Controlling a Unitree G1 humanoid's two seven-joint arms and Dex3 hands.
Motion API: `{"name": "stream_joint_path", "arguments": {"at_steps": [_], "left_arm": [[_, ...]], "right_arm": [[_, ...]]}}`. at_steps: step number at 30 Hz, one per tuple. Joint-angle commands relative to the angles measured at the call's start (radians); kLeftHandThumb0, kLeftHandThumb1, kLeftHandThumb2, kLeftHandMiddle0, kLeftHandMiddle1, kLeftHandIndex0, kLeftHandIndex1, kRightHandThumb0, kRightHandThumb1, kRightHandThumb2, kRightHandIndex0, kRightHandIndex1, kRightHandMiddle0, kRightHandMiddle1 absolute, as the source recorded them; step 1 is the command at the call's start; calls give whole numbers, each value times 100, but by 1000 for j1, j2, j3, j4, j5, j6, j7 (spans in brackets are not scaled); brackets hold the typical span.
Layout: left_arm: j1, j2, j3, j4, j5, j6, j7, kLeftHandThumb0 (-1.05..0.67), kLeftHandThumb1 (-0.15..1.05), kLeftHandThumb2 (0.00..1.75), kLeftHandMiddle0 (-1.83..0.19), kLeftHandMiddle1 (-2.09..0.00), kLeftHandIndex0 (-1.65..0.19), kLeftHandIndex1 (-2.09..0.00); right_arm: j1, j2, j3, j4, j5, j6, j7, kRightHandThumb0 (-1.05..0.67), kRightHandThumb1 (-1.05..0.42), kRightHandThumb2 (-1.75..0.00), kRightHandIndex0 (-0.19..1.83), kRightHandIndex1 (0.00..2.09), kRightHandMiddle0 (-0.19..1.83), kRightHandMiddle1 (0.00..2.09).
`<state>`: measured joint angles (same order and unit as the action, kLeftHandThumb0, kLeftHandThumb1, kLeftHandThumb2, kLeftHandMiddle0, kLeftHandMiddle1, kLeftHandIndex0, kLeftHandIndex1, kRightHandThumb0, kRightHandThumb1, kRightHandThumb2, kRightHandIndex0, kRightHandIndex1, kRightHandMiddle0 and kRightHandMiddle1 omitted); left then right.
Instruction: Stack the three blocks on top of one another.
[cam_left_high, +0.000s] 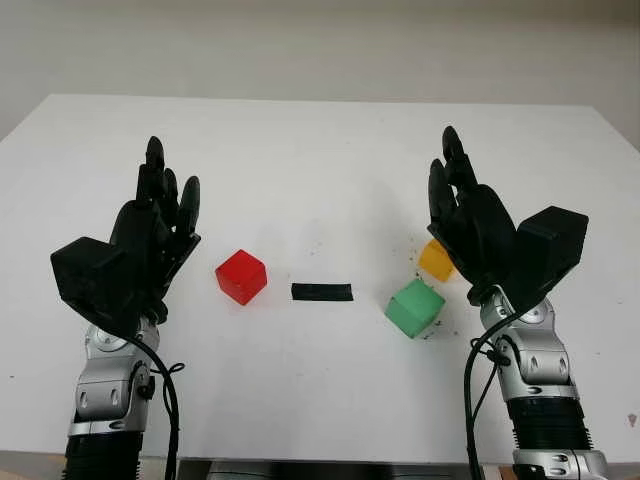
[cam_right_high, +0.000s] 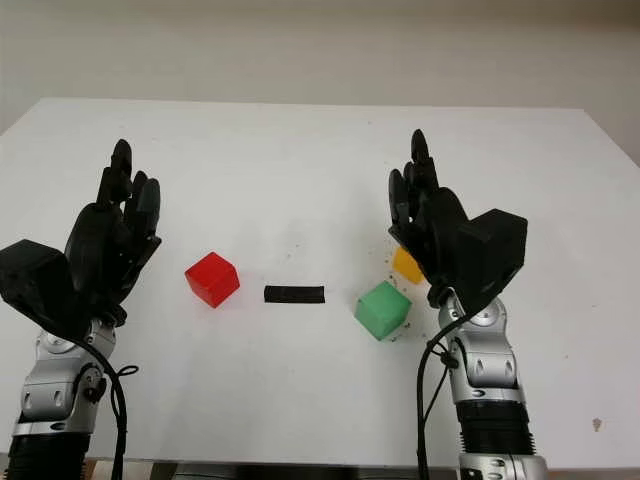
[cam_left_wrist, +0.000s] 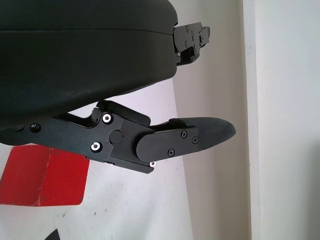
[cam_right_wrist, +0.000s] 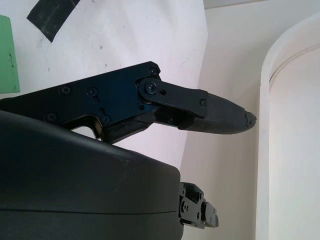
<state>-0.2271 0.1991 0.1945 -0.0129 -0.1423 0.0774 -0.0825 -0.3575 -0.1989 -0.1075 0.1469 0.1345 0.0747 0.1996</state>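
- Blocks, three in all: one red block (cam_left_high: 241, 276), one green block (cam_left_high: 415, 308), one yellow block (cam_left_high: 435, 260) (partly hidden).
- Black tape strip (cam_left_high: 322, 292): one.
- White table (cam_left_high: 320, 150): one.
- Robot hands, two: left hand (cam_left_high: 155, 235), right hand (cam_left_high: 470, 225).

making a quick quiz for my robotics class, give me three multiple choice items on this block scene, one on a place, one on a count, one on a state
1. What lies between the red block and the green block on the white table?
A. a black tape strip
B. a blue cup
C. a metal spoon

2. How many blocks are on the table?
A. one
B. three
C. five

3. What state is the stack in?
A. all three stacked
B. two stacked
C. none stacked

Key:
1 A, the black tape strip sits on the white table between the red block and the green block.
2 B, red, green and the orange block partly behind the right hand.
3 C, every block sits on the table, and the left hand and right hand are open above it, holding nothing.
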Motion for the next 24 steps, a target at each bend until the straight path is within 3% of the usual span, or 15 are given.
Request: {"name": "stream_joint_path", "arguments": {"at_steps": [1,11,15,18,20,24], "left_arm": [[-6,0,-5,-17,8,3,5,-67,105,51,16,-6,17,-4],[-2,12,-24,-20,36,-5,-5,-61,105,52,14,-6,14,-5],[-18,64,-7,-16,46,-20,-44,-58,105,35,-2,-10,1,-11],[-51,181,-23,19,124,-95,-107,-48,105,28,-30,-14,-21,-20],[-108,304,-37,49,166,-125,-207,-44,105,19,-47,-13,-36,-24],[-242,490,-94,132,274,-203,-351,-44,100,6,-52,-8,-43,-23]], "right_arm": [[-7,4,-7,-19,3,-14,-5,-78,-105,-65,-19,0,-19,0],[5,4,-5,-36,8,-13,-6,-77,-105,-66,-19,0,-19,0],[3,8,-5,-44,8,-10,-15,-78,-105,-64,-19,0,-19,0],[0,4,-1,-47,-1,-19,-17,-78,-105,-64,-19,0,-19,0],[0,3,-1,-54,-4,-20,-21,-78,-105,-65,-19,0,-19,0],[8,-5,-7,-77,0,-22,-13,-76,-105,-67,-19,0,-19,0]]}}
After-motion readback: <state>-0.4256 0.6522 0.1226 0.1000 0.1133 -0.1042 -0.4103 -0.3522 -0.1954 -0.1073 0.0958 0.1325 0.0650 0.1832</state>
